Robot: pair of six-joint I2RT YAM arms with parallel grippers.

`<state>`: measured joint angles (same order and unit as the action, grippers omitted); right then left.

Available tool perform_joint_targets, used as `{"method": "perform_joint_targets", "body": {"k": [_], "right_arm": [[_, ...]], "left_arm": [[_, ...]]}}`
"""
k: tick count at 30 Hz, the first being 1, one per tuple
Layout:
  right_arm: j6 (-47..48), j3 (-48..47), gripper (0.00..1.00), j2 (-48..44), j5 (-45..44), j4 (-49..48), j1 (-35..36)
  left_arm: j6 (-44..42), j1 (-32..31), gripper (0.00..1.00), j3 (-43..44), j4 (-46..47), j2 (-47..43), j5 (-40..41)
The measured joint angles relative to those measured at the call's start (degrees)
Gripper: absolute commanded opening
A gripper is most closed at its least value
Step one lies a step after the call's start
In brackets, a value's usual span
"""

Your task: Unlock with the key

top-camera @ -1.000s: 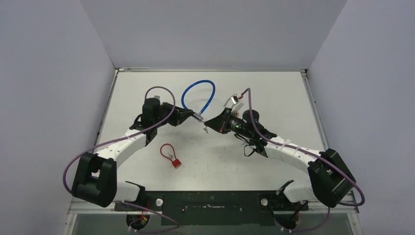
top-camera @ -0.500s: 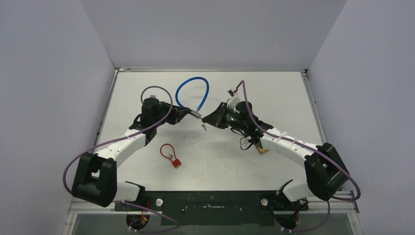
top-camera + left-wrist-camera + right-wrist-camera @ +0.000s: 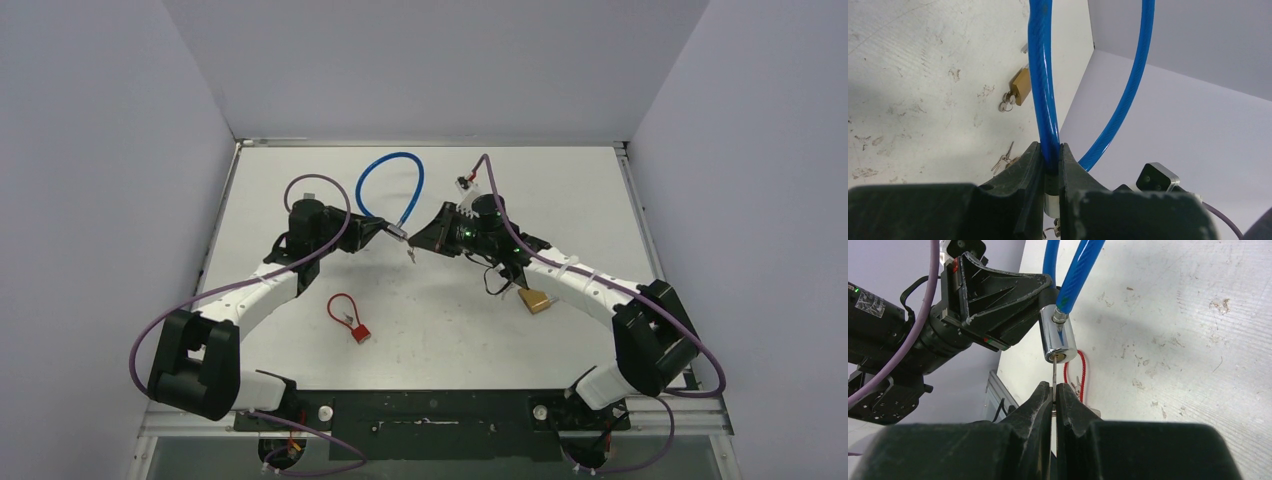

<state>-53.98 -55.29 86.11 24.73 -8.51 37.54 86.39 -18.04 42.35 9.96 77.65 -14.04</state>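
Seen from above, our two grippers meet just above the middle of the frame, over the white table (image 3: 600, 200). Our left gripper (image 3: 1050, 156) has its fingers pressed onto the blue cable (image 3: 1044, 75), pinching it right where it enters the chrome cylinder (image 3: 1058, 339). From that grip the cable rises to the top of the left wrist view. From above, its loop arcs toward the upper middle of the frame.

Our right gripper (image 3: 1053, 390) faces it from the right, fingers squeezed together on the key (image 3: 1053, 374). The thin blade stands up from between the fingertips, and its tip meets the keyhole in the lower end of the cylinder, at the centre of the right wrist view. We cannot tell how far in the blade sits.

A few small keys (image 3: 1004, 161) show just left of our left fingers. We cannot tell whether they hang or lie on the table.

Two other locks lie on the table. A red lock (image 3: 348, 318) with a thin red loop is at the lower left of centre, well apart from both grippers. A brass padlock (image 3: 536, 300) is right of centre, just beside our right forearm.
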Motion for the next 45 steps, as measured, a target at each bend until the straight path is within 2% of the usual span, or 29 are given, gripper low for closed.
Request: {"method": "perform_joint_targets", "body": {"k": [7,16,22,29,31,35,37,38,42,45], "right_arm": [[1.6,-0.2,0.0,0.6,1.3,-0.6,0.0],[-6.3,-1.2,0.0,2.0,1.5,0.7,-0.1],[1.0,0.8,0.0,0.9,-0.7,-6.1,1.6],[7.3,5.2,0.0,-2.4,-1.2,-12.5,1.9],[7.5,5.2,0.05,-2.3,-1.3,-12.6,1.9],[6.0,5.2,0.22,-2.4,-1.3,-12.5,1.9],[4.7,5.2,0.31,-2.7,-1.3,-12.7,1.8],[4.2,5.3,0.39,-3.2,-1.2,-12.8,1.6],[2.1,8.2,0.59,-8.6,-1.2,-14.2,0.0],[1.5,11.0,0.64,-15.0,-1.4,-14.5,-0.9]], "left_arm": [[0.6,-0.1,0.0,0.0,0.5,0.0,0.2],[3.8,-2.3,0.0,-2.4,2.8,-0.7,6.4],[11.4,-3.5,0.0,-6.0,3.7,-4.7,7.4],[15.2,-4.2,0.0,-6.1,4.4,-5.9,6.1],[15.4,-4.2,0.0,-6.1,4.5,-5.9,6.1],[14.9,-4.2,0.0,-6.1,4.5,-5.9,5.9],[14.3,-4.5,0.0,-6.1,4.5,-5.9,5.2],[13.9,-4.5,0.0,-6.1,4.5,-5.9,4.9],[12.5,-5.8,0.0,-6.1,6.8,-5.9,2.1],[12.0,-6.9,0.0,-6.5,9.7,-6.0,-0.4]]}}
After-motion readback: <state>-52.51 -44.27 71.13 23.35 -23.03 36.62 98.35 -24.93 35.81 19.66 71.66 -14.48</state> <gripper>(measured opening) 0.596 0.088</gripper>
